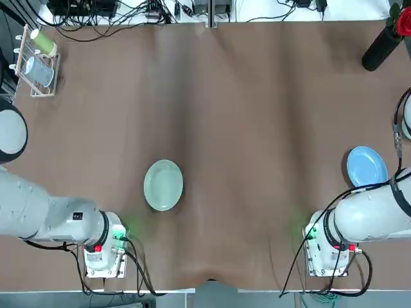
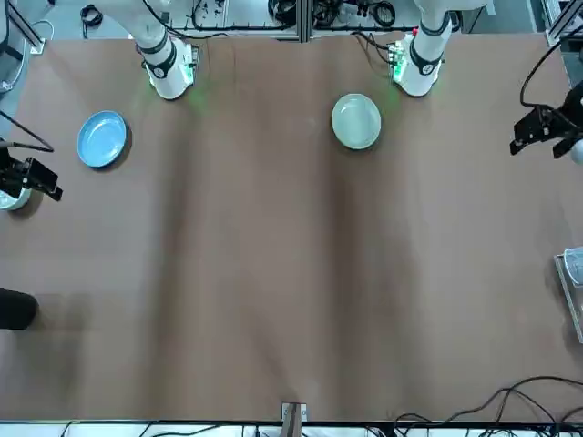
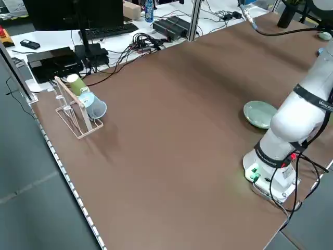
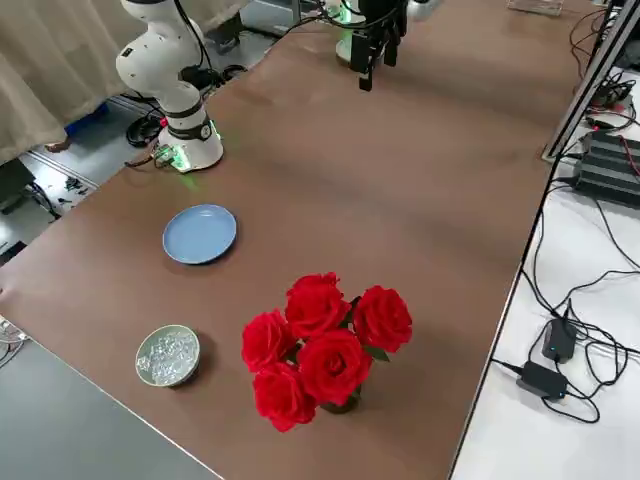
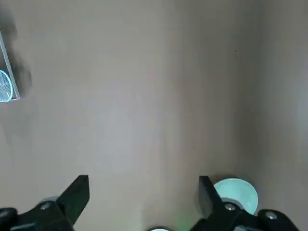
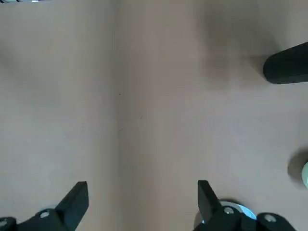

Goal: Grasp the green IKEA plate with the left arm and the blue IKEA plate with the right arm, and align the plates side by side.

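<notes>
Both pincers raised over the counter (image 1: 257,115), open and empty, each well apart from its plate.
Green plate (image 1: 163,185): flat, inward of the left pincer (image 5: 144,197). Blue plate (image 1: 367,167): near the right arm's base, inward of the right pincer (image 6: 143,199).

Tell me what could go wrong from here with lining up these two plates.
The green plate and blue plate lie far apart, so either could slip from its gripper while being carried together. The black cables loop close by the blue plate and might snag or nudge it. The bowl of clear pieces sits near the blue plate, so the right gripper, open and out over the table's right side, could knock it.
</notes>
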Controlling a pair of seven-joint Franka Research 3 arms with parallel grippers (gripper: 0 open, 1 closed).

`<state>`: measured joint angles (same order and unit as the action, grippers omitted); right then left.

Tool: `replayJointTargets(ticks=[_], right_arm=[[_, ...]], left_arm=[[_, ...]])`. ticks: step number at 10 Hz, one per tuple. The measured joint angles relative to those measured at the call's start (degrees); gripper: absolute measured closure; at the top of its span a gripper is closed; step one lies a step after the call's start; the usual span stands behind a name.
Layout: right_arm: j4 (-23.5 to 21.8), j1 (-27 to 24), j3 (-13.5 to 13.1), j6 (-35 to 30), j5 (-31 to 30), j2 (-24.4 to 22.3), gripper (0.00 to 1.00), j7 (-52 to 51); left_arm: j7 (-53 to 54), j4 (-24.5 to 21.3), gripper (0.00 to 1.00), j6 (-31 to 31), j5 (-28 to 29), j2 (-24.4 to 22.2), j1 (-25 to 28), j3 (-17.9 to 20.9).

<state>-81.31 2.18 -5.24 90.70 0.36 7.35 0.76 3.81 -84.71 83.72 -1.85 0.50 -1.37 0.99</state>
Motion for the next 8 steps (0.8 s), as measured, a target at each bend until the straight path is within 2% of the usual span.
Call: replayJointTargets(ticks=[3, 5, 8], right_arm=[[1.00, 0.10, 0.14, -0.01, 0.03, -0.03, 0.00, 0.04], [2.69, 0.42, 0.46, -0.39, 0.07, -0.22, 0.00, 0.04], [2.79, 1.11, 0.70, -3.28, 0.14, -0.22, 0.00, 0.21]], left_arm=[[-0.05, -2.87, 0.00, 1.31, 0.00, -1.15, -0.08, -0.20], [-0.84, -10.73, 0.00, 6.48, 0.00, -6.20, -0.10, -0.67], [-2.85, -25.83, 0.00, 13.86, -0.68, -16.47, -0.22, -1.27]])
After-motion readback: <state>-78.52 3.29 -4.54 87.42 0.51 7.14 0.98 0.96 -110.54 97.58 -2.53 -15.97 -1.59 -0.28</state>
